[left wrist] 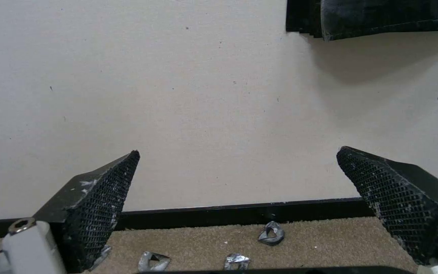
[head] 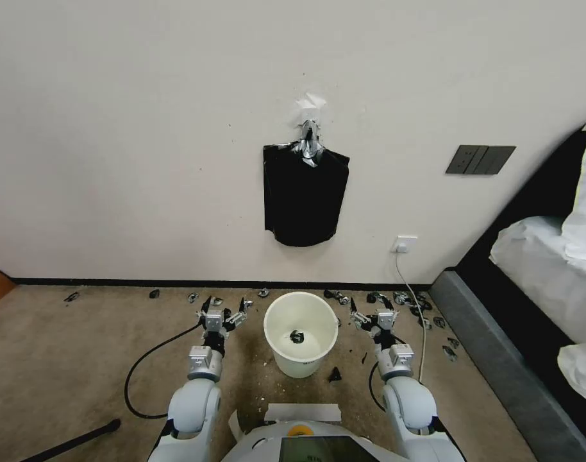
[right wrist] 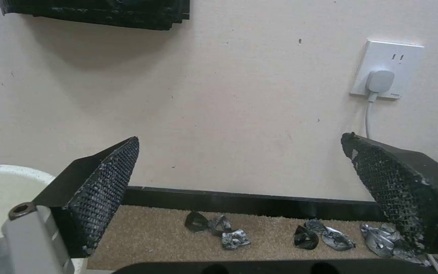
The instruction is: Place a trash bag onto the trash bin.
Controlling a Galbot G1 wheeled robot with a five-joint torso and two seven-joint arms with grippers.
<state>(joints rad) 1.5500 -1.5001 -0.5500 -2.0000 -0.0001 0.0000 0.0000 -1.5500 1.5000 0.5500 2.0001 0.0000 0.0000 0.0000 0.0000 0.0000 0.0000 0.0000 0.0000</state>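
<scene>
The trash bin (head: 302, 366), a cream-white bucket, stands upright on the carpet between my two arms; its rim also shows in the right wrist view (right wrist: 6, 171). A small dark scrap (head: 297, 336) lies on its bottom. The trash bag is in the flat black bag pack (head: 304, 199) that hangs from a silver clip (head: 309, 142) on the wall above the bin; its lower edge shows in both wrist views (left wrist: 381, 17) (right wrist: 97, 13). My left gripper (head: 224, 309) (left wrist: 237, 182) is open to the left of the bin. My right gripper (head: 372, 316) (right wrist: 239, 179) is open to its right. Both are empty.
Crumpled foil scraps (head: 402, 298) (right wrist: 219, 228) (left wrist: 271, 233) litter the carpet along the black baseboard. A wall socket (head: 404, 244) (right wrist: 386, 68) feeds a white cable (head: 421, 321). A black cable (head: 145, 366) loops at the left. A bed (head: 536, 256) and its grey frame (head: 498, 366) stand at the right.
</scene>
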